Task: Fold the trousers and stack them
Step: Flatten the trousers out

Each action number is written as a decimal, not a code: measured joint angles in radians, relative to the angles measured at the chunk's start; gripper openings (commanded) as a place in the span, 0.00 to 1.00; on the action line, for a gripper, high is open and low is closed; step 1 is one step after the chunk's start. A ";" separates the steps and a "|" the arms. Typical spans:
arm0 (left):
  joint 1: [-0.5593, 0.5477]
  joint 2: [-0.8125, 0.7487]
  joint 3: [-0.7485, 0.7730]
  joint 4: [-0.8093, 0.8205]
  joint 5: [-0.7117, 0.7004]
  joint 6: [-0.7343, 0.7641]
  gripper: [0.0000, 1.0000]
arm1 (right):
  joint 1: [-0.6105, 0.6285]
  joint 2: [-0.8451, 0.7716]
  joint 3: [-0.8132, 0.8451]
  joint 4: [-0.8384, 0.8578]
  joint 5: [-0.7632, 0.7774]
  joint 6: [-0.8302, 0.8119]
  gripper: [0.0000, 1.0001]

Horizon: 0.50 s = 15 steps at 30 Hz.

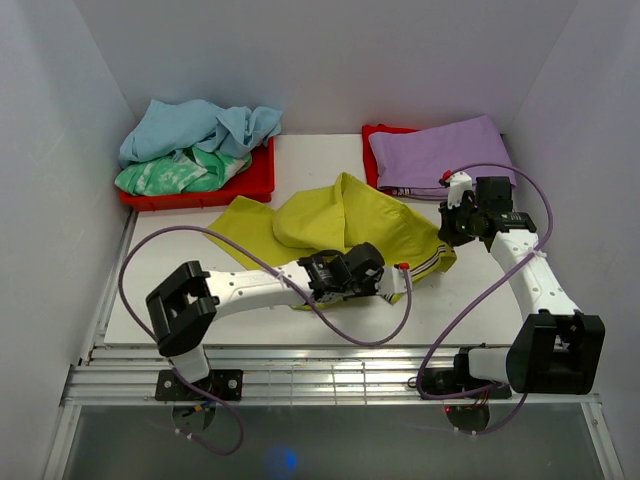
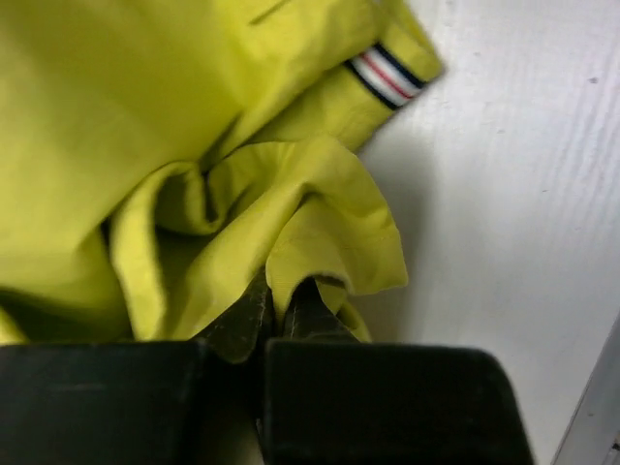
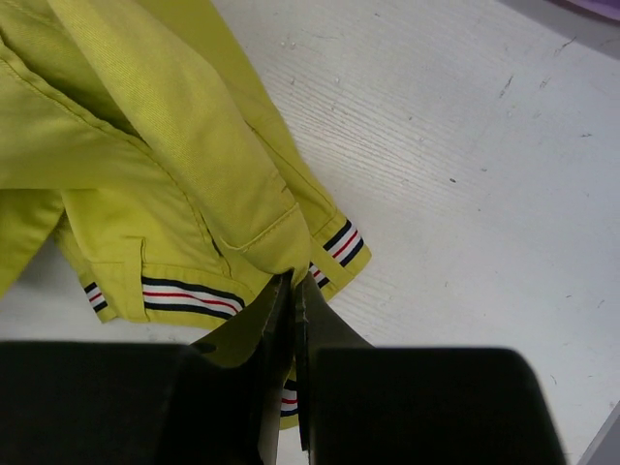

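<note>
Slippage threatens, since the left gripper [image 2: 276, 302] and right gripper [image 3: 294, 291] each clamp only a thin edge of the yellow trousers [image 1: 340, 215], and uneven pulling could free one.

Back left on the white table [image 1: 320, 160] there's a red bin [image 1: 257, 178] with a crumpled light blue garment [image 1: 190, 125] piled over a green-and-white patterned one [image 1: 170, 176]. A red tray [image 1: 371, 140] peeks out back right. Plain white walls [image 1: 330, 50] all round, and a ribbed metal rail [image 1: 330, 365] along the near edge.
</note>
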 measured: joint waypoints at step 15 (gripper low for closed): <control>0.771 -0.403 0.008 -0.069 0.213 -0.203 0.00 | 0.000 -0.018 -0.038 -0.006 0.020 -0.137 0.08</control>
